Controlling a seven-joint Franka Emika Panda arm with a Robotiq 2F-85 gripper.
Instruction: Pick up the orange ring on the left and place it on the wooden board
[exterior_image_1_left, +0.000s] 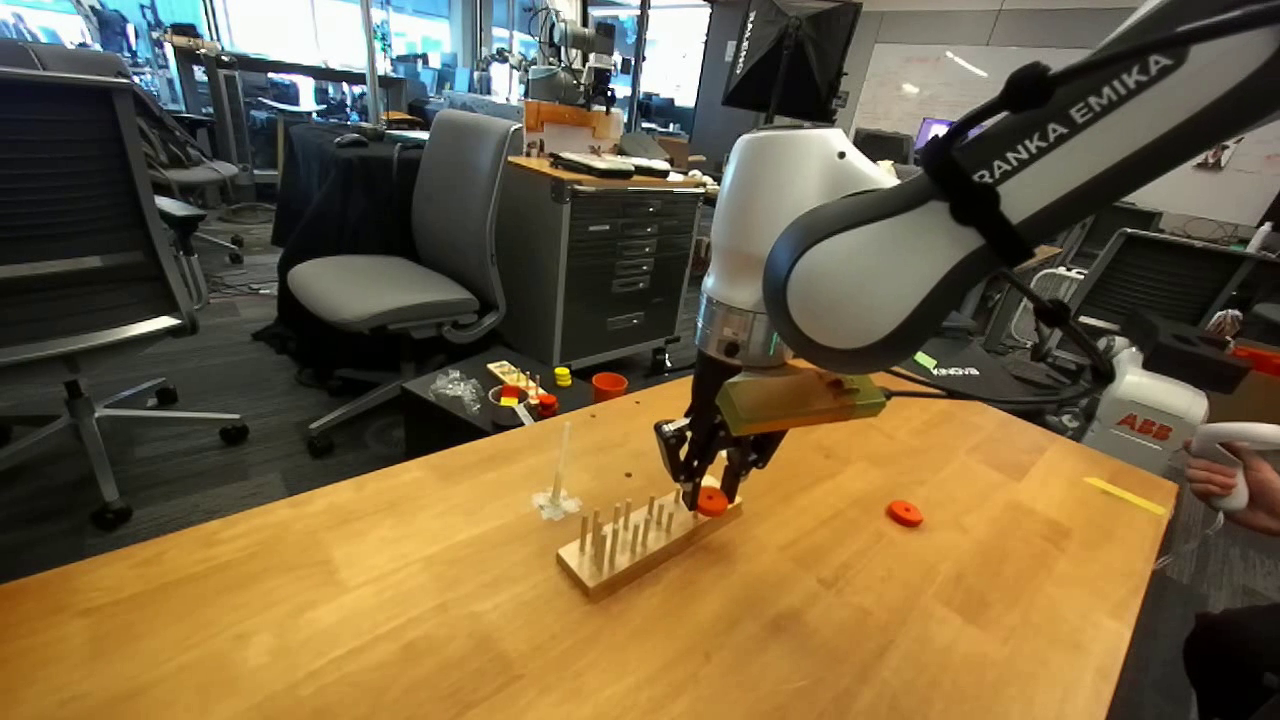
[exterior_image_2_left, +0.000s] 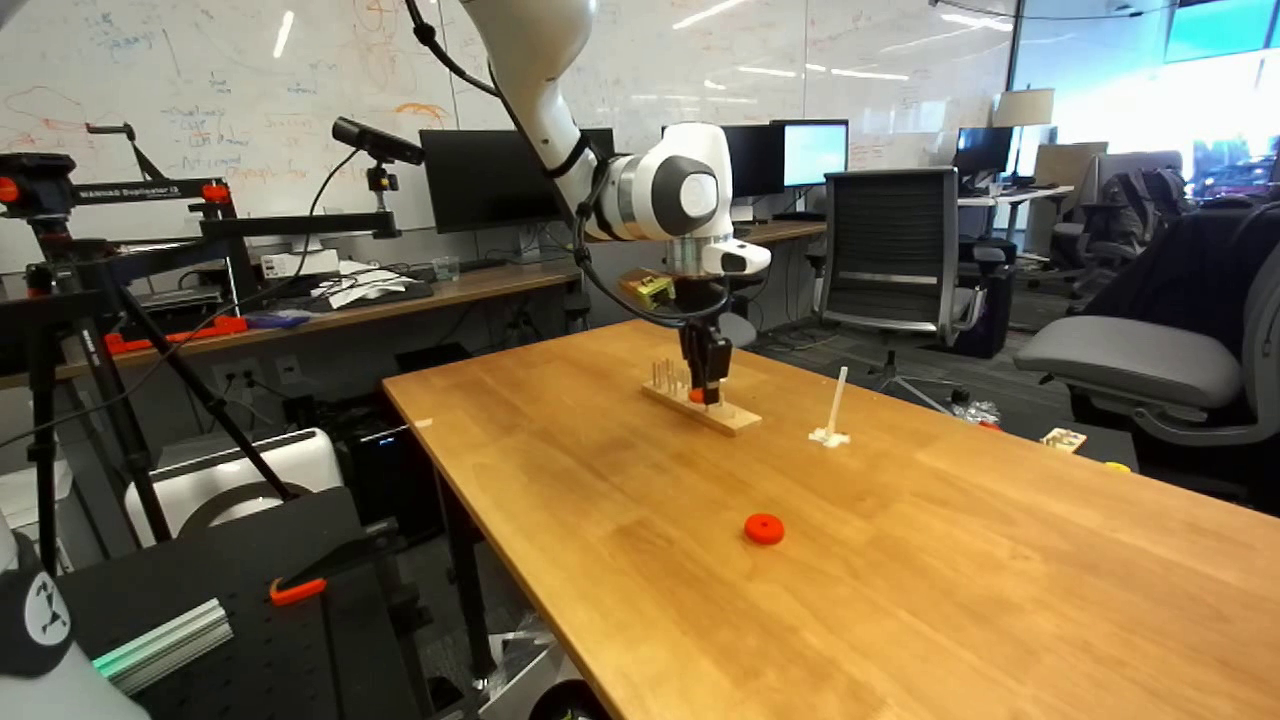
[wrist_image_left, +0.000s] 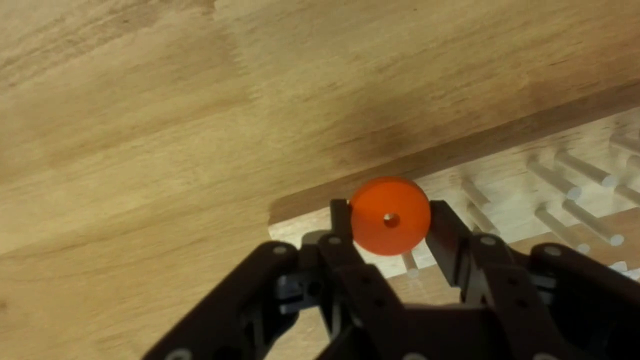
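Observation:
My gripper (wrist_image_left: 390, 216) is shut on the orange ring (wrist_image_left: 390, 240), pinching it by its sides, its centre hole facing the wrist camera. Seen from the wrist, the ring covers part of the wooden board (wrist_image_left: 295, 227) near one end, and a thin peg sticks out from behind it. In both exterior views the ring (exterior_image_1_left: 712, 501) sits low over that end of the board (exterior_image_1_left: 640, 561); whether it touches the board or a peg I cannot tell. Thin upright pegs of differing height stand in rows along the rest of the board.
A second red-orange ring (exterior_image_1_left: 905, 514) lies flat on the tabletop, apart from the board. Close to the board a lone upright pin (exterior_image_2_left: 838, 400) is fixed to the table. Yellow tape (exterior_image_1_left: 1125, 495) marks the table near one edge. A person's hand (exterior_image_1_left: 1215, 478) is beside the table.

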